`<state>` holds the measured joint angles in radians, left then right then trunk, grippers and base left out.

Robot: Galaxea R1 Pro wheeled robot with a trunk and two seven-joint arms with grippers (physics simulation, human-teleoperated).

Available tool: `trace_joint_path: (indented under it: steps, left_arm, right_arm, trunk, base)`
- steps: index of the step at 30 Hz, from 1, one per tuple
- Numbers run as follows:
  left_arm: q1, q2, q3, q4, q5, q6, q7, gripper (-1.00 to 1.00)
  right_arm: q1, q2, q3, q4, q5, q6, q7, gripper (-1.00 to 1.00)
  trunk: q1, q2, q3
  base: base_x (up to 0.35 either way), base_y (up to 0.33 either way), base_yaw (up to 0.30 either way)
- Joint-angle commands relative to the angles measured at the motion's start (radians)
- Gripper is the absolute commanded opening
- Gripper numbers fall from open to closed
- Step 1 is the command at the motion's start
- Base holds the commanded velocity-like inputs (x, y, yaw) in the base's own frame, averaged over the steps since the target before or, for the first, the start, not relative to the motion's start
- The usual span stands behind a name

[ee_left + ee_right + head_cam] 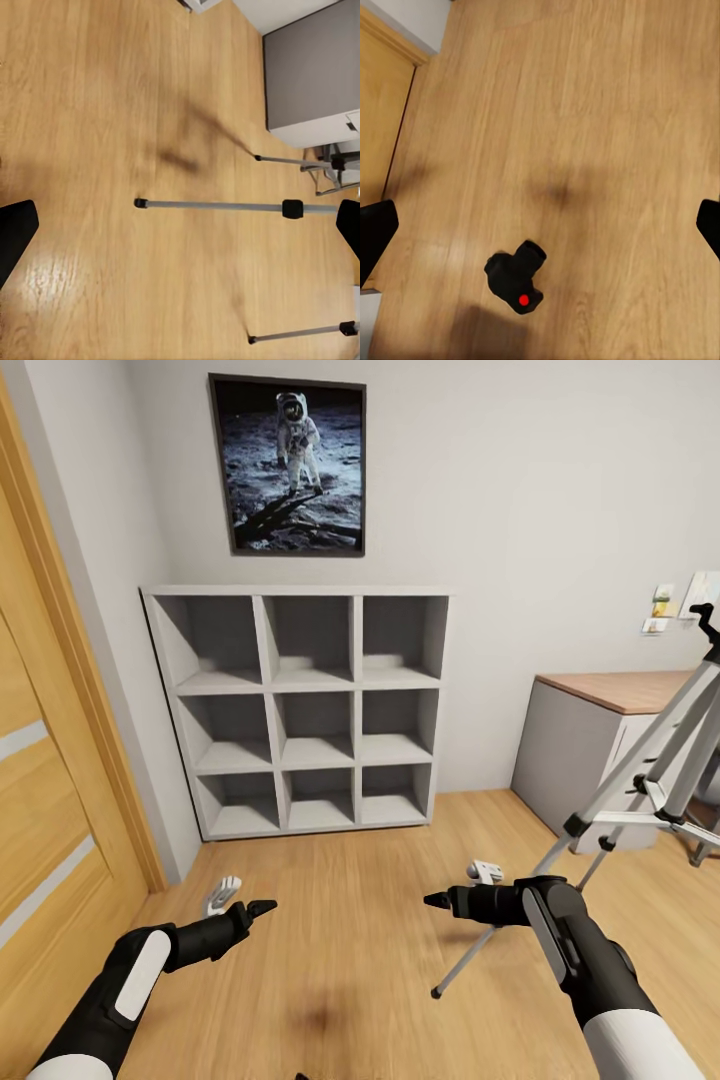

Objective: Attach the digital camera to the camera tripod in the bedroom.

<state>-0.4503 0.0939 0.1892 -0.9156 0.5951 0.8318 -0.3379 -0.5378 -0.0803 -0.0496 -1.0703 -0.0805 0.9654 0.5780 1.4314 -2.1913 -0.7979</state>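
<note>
Left gripper [262, 908]: empty, fingertips spread wide in its wrist view, over bare wood floor [340, 920]. Right gripper [437, 901]: likewise wide and empty. Digital camera [516, 278]: small, black, stubby lens, round red button; lies on the floor below the right gripper, not grasped. Camera tripod [640, 780]: silver legs, black joints, standing at the robot's right beside the table [620, 692]. Status: nothing attached; pick-up and mounting remain.
</note>
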Motion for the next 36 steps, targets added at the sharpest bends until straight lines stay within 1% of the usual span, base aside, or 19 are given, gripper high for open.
trace_joint_path:
  steps: [1,36]
  left_arm:
    - [-0.001,-0.001,0.003,0.0,-0.001,0.006,-0.004,1.0]
    - [-0.001,0.0,0.001,0.002,-0.003,0.004,-0.006,1.0]
  right_arm:
    - [-0.001,0.0,-0.001,0.0,-0.008,0.007,-0.003,1.0]
    - [-0.001,-0.003,-0.001,-0.002,-0.009,0.007,-0.002,1.0]
  trunk:
    - [0.004,-0.008,-0.004]
    - [0.138,-0.253,-0.114]
  base:
    - [0.0,0.0,0.0]
    - [0.0,0.0,0.0]
